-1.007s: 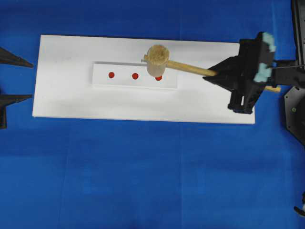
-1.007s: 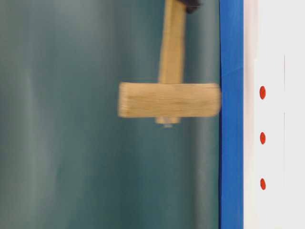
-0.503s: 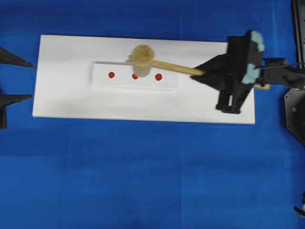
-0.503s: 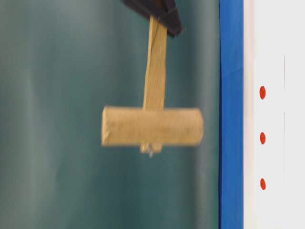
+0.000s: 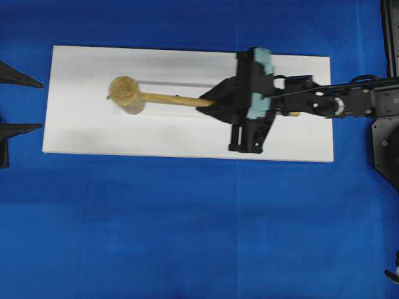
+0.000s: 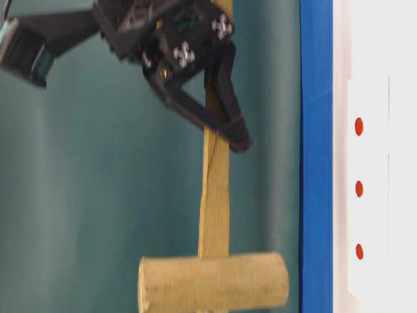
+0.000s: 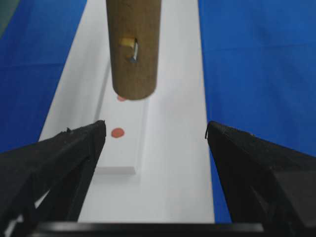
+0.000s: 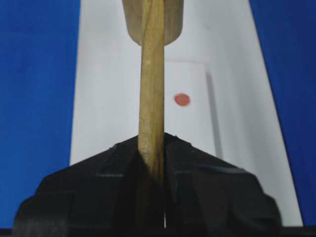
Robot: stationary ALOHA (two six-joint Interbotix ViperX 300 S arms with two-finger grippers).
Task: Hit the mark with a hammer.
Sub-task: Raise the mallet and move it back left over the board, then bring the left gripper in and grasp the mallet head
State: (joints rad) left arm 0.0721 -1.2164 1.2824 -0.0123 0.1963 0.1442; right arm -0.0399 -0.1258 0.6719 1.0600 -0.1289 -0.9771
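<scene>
Closest to the right wrist camera, the right jaws are clamped on the handle (image 8: 151, 103) of the hammer (image 5: 126, 94), gripping it well back from the head. The wooden shaft runs straight out toward 12 o'clock. Just past the jaws, at about 1 o'clock from them, one red mark (image 8: 181, 99) lies on a raised white strip (image 8: 197, 123). That strip sits on the white board (image 5: 81, 131), which lies on the blue tabletop (image 5: 187, 237). Farther out along the shaft, the head (image 6: 213, 282) hangs clear of the board, with a gap showing between its face and the surface in the table-level view. There it is about level with the last of the three marks, or a little beyond it (the frame edge crops the head, so the exact alignment is hard to judge). Farthest away, at 9 o'clock on the overhead view, the left jaws stand wide apart and hold nothing. They are parked off the board's end and look back along the strip at the hanging head.

The step in hand looks like a carry: the hammer is raised and moving past the row toward the open left jaws, and no strike has landed. The next move calls for bringing the open left jaws in around the head, while the right jaws hold the hammer up.
</scene>
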